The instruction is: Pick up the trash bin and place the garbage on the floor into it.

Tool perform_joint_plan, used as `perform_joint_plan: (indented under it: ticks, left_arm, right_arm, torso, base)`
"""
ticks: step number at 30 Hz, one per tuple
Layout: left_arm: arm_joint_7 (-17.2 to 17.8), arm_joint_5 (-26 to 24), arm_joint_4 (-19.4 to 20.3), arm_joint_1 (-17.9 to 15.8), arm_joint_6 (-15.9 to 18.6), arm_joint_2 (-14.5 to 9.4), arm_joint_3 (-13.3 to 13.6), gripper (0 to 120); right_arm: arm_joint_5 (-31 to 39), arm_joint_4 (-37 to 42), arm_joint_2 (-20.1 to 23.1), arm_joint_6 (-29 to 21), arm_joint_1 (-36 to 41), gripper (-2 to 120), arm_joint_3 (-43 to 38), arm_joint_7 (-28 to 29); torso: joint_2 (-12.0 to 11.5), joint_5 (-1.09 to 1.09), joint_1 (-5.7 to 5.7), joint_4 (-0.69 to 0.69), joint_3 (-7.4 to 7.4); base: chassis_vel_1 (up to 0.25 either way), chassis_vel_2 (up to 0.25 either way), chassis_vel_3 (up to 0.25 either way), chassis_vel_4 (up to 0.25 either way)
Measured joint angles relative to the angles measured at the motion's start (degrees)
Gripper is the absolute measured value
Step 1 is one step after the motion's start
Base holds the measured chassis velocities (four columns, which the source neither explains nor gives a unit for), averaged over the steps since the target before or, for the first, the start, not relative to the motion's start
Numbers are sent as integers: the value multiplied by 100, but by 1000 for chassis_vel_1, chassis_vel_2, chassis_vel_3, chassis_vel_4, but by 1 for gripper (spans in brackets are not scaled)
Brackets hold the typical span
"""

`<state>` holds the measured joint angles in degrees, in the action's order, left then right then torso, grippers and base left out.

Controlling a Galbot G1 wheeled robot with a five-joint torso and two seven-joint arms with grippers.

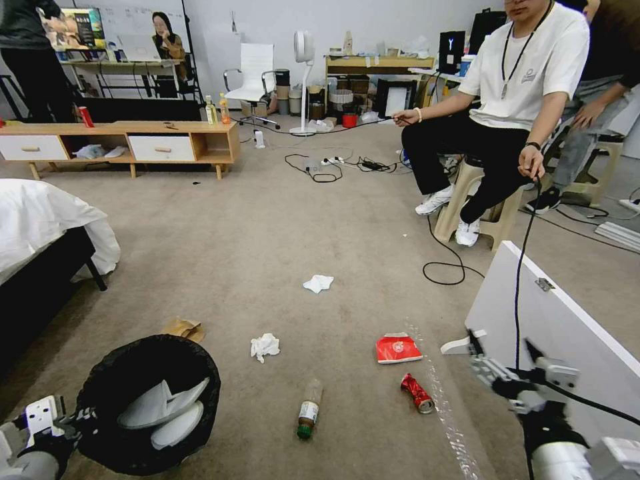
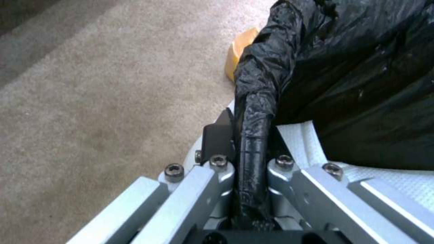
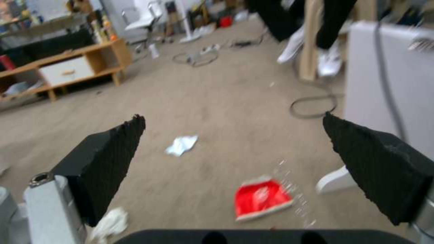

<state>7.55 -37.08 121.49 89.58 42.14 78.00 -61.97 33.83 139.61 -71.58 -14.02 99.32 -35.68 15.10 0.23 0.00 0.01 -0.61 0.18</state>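
The left gripper [image 1: 67, 421] clamps the bag-lined rim of the trash bin [image 1: 150, 400] at the robot's lower left, while the right gripper [image 3: 233, 149] hangs wide open to the right of the red snack packet [image 1: 398, 348] and crumpled tissues [image 1: 265, 346] on the carpet [image 1: 267, 220].

Even, soft room light falls from above, leaving faint shadows on the carpet [image 1: 267, 220]. The head view bows straight lines near its edges. The right wrist view is smeared with blur; the left wrist view is soft, its black bag [image 2: 352, 67] faintly glossy.
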Motion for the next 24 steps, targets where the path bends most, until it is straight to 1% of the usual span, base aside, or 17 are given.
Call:
perform_joint_plan:
  ticks: [5, 7, 8, 10, 11, 12, 13, 15, 16, 17, 21, 24]
  left_arm:
    - [-8, 65, 14, -1, 0, 61, 35, 3]
    - [-36, 195, 52, 0, 0, 170, 116, 3]
    - [-36, 195, 52, 0, 0, 170, 116, 3]
    - [-60, 284, 86, 2, 0, 243, 148, 3]
    - [-60, 284, 86, 2, 0, 243, 148, 3]
    - [-69, 331, 103, 10, 0, 289, 151, 3]
    - [-73, 354, 110, 15, 0, 317, 151, 3]
    - [-73, 354, 110, 15, 0, 317, 151, 3]
    - [-89, 404, 133, 32, 0, 378, 142, 3]
    - [-100, 422, 140, 36, 0, 406, 140, 3]
    - [-121, 457, 155, 48, 0, 444, 133, 3]
    - [-133, 483, 173, 54, 0, 463, 113, 3]
  right_arm:
    - [-70, 25, 54, -23, 43, 100, 135, 29]
    - [-227, 107, 200, -32, 162, 100, 331, 17]
    - [-227, 107, 200, -32, 162, 100, 331, 17]
    - [-290, 68, 581, -39, 258, 100, 538, -35]
    - [-290, 68, 581, -39, 258, 100, 538, -35]
    - [-284, -33, 961, -24, 327, 100, 681, -94]
    - [-278, -89, 1101, -10, 343, 100, 737, -123]
    - [-278, -89, 1101, -10, 343, 100, 737, -123]
    - [-273, -241, 1336, 2, 334, 100, 852, -144]
    - [-270, -382, 1404, 3, 284, 100, 910, -133]
    - [-187, -615, 1443, -8, 121, 100, 1001, -44]
    - [176, -910, 1456, -183, -239, 100, 1126, 177]
  torso:
    - [0, 0, 0, 0, 0]
    - [0, -1, 0, -3, 0]
    - [0, -1, 0, -3, 0]
    - [0, 0, 0, -2, 0]
    - [0, 0, 0, -2, 0]
    - [0, 0, 0, -1, 0]
    - [0, 0, 0, 0, 0]
    - [0, 0, 0, 0, 0]
    - [0, 0, 0, -2, 0]
    - [0, -1, 0, -1, 0]
    - [0, 1, 0, -2, 0]
    - [0, 0, 0, -1, 0]
  base:
    - [0, 0, 0, 0]
    - [0, 0, 0, 0]
    - [0, 0, 0, 0]
    - [0, 0, 0, 0]
    - [0, 0, 0, 0]
    - [0, 0, 0, 0]
    - [0, 0, 0, 0]
    - [0, 0, 0, 0]
    - [0, 0, 0, 0]
    - [0, 0, 0, 0]
    - [0, 0, 0, 0]
    - [0, 0, 0, 0]
